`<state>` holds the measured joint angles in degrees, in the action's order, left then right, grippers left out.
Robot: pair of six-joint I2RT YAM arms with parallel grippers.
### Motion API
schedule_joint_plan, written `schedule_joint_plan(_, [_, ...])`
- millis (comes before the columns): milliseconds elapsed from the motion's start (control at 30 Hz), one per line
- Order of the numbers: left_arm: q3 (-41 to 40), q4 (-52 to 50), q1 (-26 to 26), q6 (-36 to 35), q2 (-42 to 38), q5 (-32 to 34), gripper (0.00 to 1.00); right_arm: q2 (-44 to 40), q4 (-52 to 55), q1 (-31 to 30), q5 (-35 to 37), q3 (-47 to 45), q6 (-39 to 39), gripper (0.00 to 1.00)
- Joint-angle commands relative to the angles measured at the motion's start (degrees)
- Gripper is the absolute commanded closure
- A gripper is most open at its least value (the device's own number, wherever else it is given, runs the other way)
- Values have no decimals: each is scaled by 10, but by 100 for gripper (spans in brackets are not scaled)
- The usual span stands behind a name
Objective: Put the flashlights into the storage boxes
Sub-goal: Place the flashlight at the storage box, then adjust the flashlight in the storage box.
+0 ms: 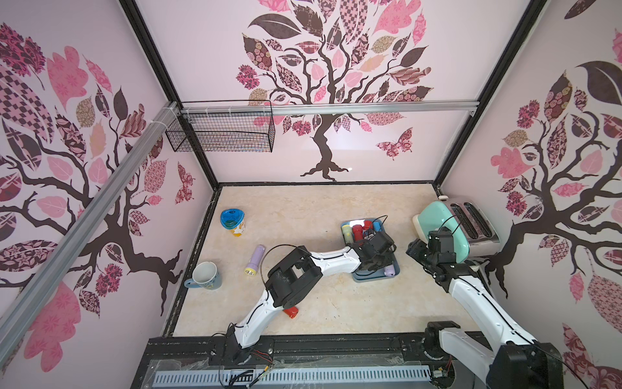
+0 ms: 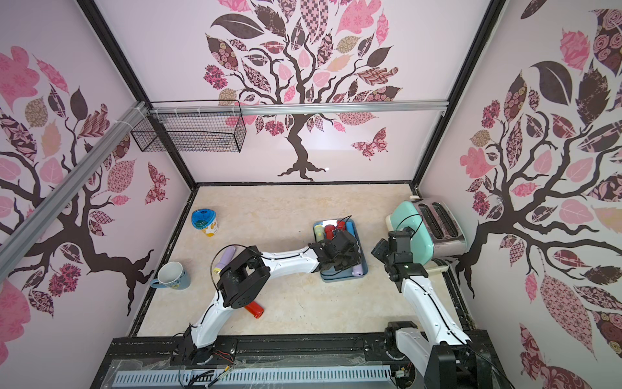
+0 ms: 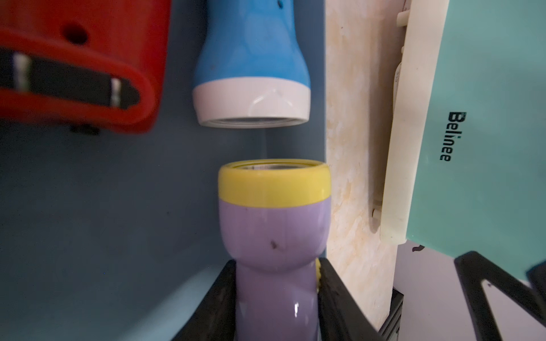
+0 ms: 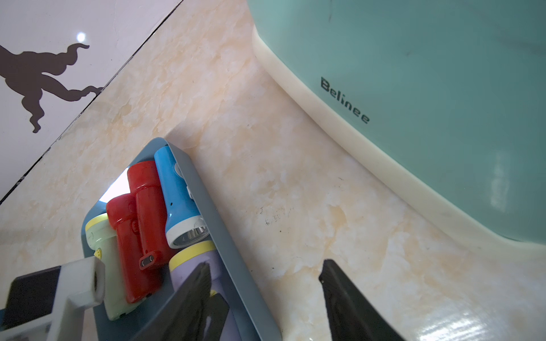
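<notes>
The slate-blue storage box (image 1: 370, 278) (image 2: 340, 279) lies right of the table's middle. Inside it lie a pale green flashlight (image 4: 103, 251), two red flashlights (image 4: 147, 200) and a blue-and-white flashlight (image 3: 251, 59). My left gripper (image 3: 277, 262) reaches into the box with its fingers (image 3: 218, 301) tight against the body of a lilac flashlight (image 3: 274, 224) lying along the box's right wall. My right gripper (image 4: 264, 265) hangs open and empty between the box and the toaster. A second lilac flashlight (image 1: 255, 259) and a red flashlight (image 1: 291, 312) lie loose on the table, the red one partly under my left arm.
A mint-green toaster (image 1: 451, 229) stands at the right wall, close behind my right gripper. A blue-lidded yellow jar (image 1: 233, 220) and a mug (image 1: 205, 276) stand on the left. A black wire basket (image 1: 222, 131) hangs on the back rail.
</notes>
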<state>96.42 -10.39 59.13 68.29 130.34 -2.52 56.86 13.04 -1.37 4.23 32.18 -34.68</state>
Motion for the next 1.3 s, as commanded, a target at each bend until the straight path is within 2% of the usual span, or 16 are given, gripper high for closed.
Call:
schedule_joint_plan(0, [22,2,3,-13,-19,6,35,-7,8,2,2,9,4,37])
schedule_joint_plan(133, [-4,-11,7,-46,-69,32,6,-16,12,1,1,9,5,37])
schedule_joint_plan(167, [-16,-15,8,-55,-88,41,3,-19,13,2,-2,10,6,37])
schedule_joint_plan(367, [-115,-47,2,-139,-232,96,2,-25,-1,-8,-68,28,15,36])
schedule_joint_plan(500, [-210,-120,-35,-220,-349,136,2,7,4,-96,-51,66,29,36])
schedule_joint_plan(633, [-355,-216,-133,-260,-485,204,2,58,-20,-170,-71,76,20,36])
schedule_joint_plan(767, [-489,-257,-256,-271,-615,205,2,118,-55,-228,-83,76,13,37])
schedule_joint_plan(867, [-562,-271,-309,-254,-704,223,2,167,-54,-249,-104,87,8,37])
schedule_joint_plan(933, [-608,-262,-320,-224,-747,250,3,184,-68,-250,-120,77,-3,37])
schedule_joint_plan(1067, [-669,-220,-323,-220,-788,301,2,187,-132,-251,-145,42,-16,36])
schedule_joint_plan(1167, [-668,-230,-324,-246,-774,342,2,209,-145,-251,-168,51,-16,36])
schedule_joint_plan(1267, [-658,-231,-324,-268,-749,340,2,242,-153,-250,-187,66,-21,36])
